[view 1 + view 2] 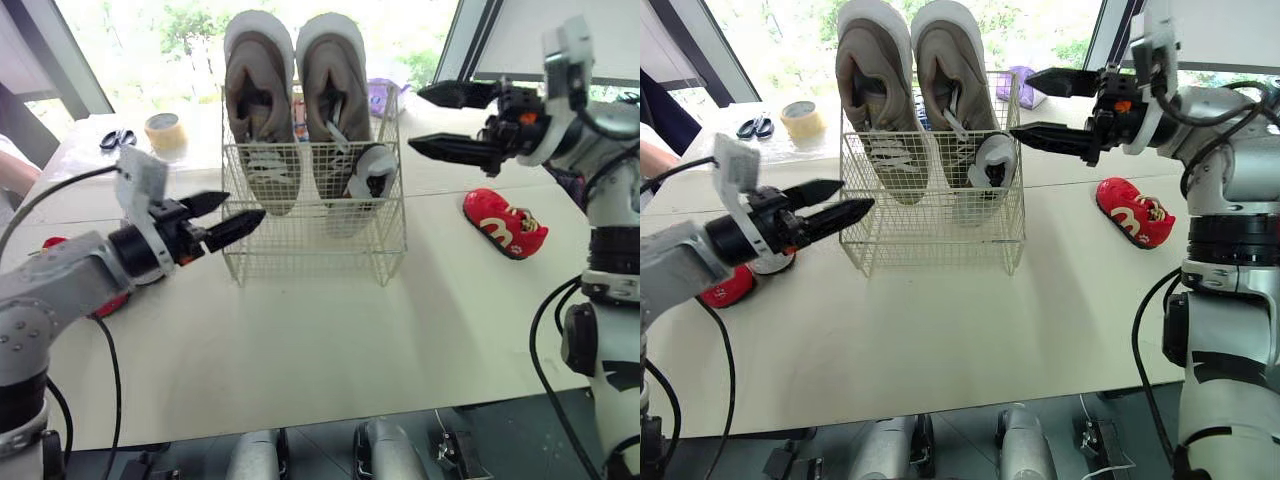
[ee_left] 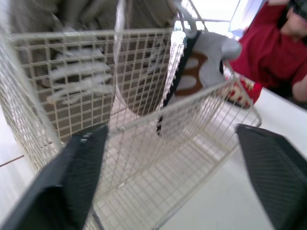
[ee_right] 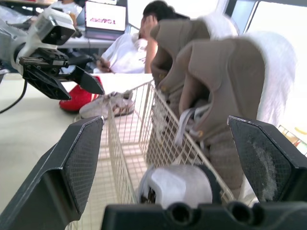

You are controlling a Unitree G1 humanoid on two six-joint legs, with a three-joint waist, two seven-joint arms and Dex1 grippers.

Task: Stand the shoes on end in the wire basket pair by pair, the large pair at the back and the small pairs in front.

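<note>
Left eye view: the wire basket (image 1: 312, 250) is seen standing on the white table (image 1: 330, 350). The large pair of taupe shoes (image 1: 258, 100) is stood on end along the basket's back, heels up and rising above its rim. One small grey-and-white shoe (image 1: 368, 175) is stood on end in the basket's front right part, just before the right large shoe. A small red shoe (image 1: 505, 225) is left lying on the table to the right of the basket, well apart from it. To the left of the basket, another red shoe (image 3: 79, 98) and a pale small shoe (image 3: 108, 104) are laid side by side.

The left gripper (image 1: 245, 206) is held just beside the basket's front left corner, fingers spread and nothing grasped. The right gripper (image 1: 416, 120) is held at the basket's upper right edge, fingers likewise parted and empty.

A roll of tape (image 1: 165, 132) and scissors (image 1: 118, 138) are seen behind the basket to its left.
</note>
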